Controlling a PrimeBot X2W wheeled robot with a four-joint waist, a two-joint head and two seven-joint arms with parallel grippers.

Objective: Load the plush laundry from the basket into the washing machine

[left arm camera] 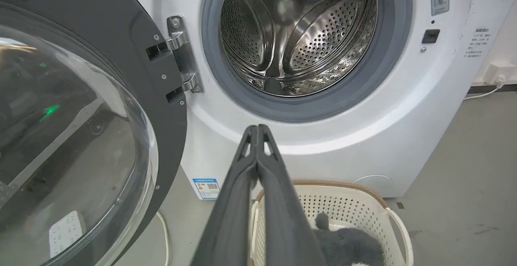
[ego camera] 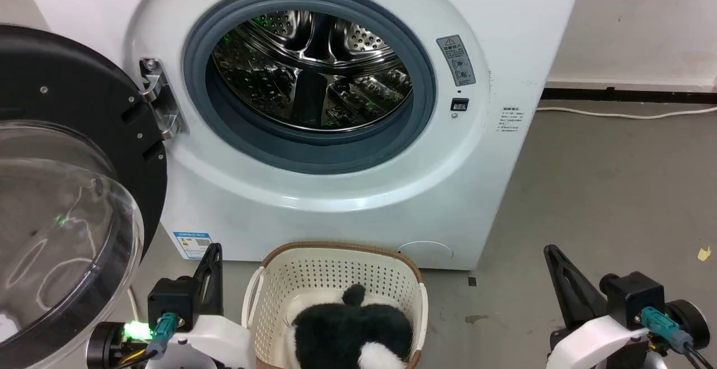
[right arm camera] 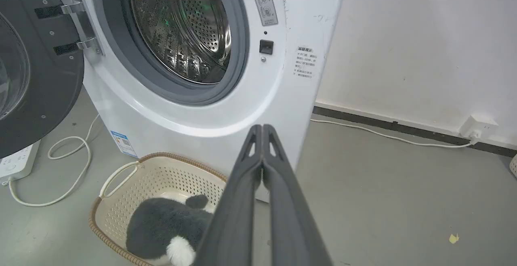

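Observation:
The black plush toy (ego camera: 350, 330) with white patches lies in the cream basket (ego camera: 330, 265) on the floor, right in front of the white washing machine (ego camera: 358, 201). Its steel drum (ego camera: 311, 72) shows no laundry inside, and the door (ego camera: 67, 190) hangs swung out to the left. My left gripper (ego camera: 214, 248) is shut, left of the basket, holding nothing. My right gripper (ego camera: 550, 250) is shut too, well to the basket's right. The wrist views show the left gripper (left arm camera: 257, 128) and the right gripper (right arm camera: 262, 127) with fingertips pressed together, and the plush (right arm camera: 161, 225) in the basket (right arm camera: 161, 177).
A white cable (right arm camera: 68, 169) loops on the floor left of the machine beside a power strip (right arm camera: 16, 163). Another cable (ego camera: 627, 114) runs along the wall at the right to a socket (right arm camera: 478, 126). Bare grey floor (ego camera: 605, 201) spreads to the right.

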